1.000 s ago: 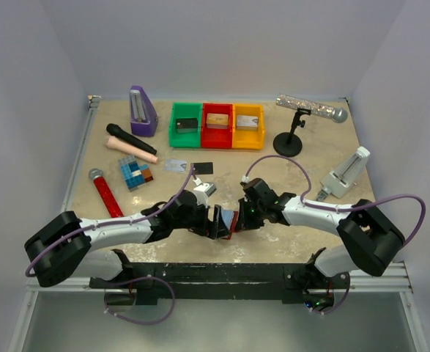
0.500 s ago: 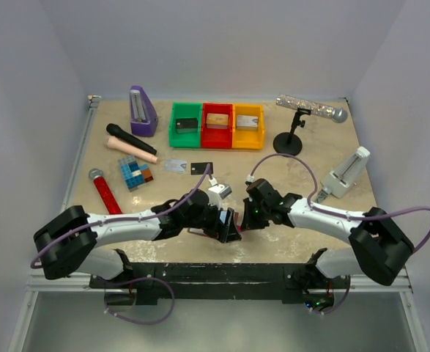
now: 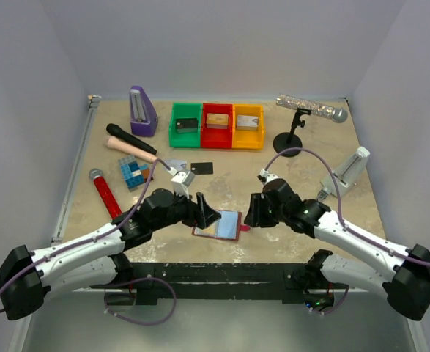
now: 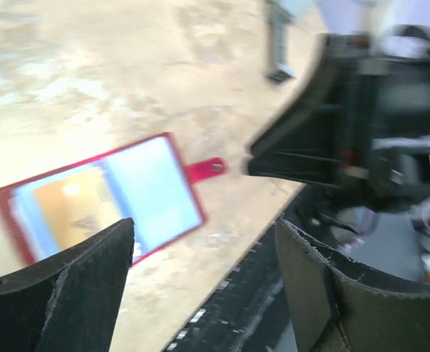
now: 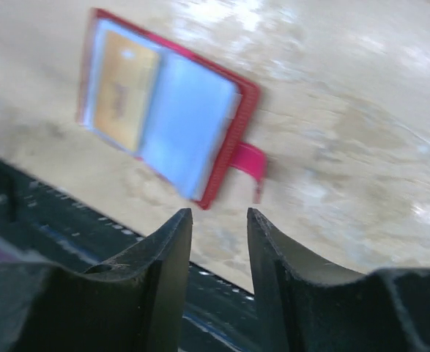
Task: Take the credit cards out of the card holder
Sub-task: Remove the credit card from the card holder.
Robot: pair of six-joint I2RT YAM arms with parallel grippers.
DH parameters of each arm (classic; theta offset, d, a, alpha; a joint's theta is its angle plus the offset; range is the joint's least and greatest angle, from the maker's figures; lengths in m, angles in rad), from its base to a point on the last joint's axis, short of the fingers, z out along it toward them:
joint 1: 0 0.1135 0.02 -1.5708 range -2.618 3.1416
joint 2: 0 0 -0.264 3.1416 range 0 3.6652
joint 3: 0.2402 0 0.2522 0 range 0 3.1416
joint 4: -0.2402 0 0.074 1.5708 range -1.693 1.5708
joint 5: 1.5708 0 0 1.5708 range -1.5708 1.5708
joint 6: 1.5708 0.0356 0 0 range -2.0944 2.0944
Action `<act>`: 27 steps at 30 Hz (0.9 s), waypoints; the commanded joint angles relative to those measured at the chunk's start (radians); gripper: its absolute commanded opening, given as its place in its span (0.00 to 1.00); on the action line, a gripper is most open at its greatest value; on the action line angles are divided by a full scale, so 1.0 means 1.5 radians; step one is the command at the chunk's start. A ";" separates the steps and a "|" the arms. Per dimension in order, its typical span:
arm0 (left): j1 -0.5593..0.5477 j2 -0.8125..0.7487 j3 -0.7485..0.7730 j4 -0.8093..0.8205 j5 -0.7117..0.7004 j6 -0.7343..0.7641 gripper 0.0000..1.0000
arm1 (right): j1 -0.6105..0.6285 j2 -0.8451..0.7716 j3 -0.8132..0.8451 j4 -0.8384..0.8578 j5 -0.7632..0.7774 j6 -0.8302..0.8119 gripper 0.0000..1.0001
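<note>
The card holder [image 3: 218,224] is seen lying open and flat on the worktop [image 3: 310,169] between both hands, long axis across, its gold-tan card [image 5: 123,92] at the end nearer the wide-open, empty left hand [image 3: 206,211], its tab [image 5: 250,161] toward the part-open, empty right hand [image 5: 218,214].

The card holder [image 3: 218,224] lies open on the table [image 3: 310,176] near its front edge, one card [image 5: 123,92] inside it — two credit cards [image 3: 201,168] lie side by side at its 11 o'clock, the trays [image 3: 217,144] behind them at 12.
</note>
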 commanded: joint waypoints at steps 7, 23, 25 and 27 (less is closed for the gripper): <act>0.073 0.049 -0.078 -0.019 -0.119 -0.076 0.25 | 0.018 0.094 -0.012 0.330 -0.248 0.019 0.18; 0.072 0.170 -0.127 0.124 -0.088 -0.103 0.07 | 0.016 0.313 -0.058 0.456 -0.249 0.070 0.18; 0.073 0.171 -0.133 0.125 -0.088 -0.103 0.06 | 0.015 0.315 -0.058 0.449 -0.245 0.070 0.18; 0.073 0.171 -0.137 0.122 -0.088 -0.103 0.06 | 0.011 0.314 -0.056 0.441 -0.236 0.069 0.20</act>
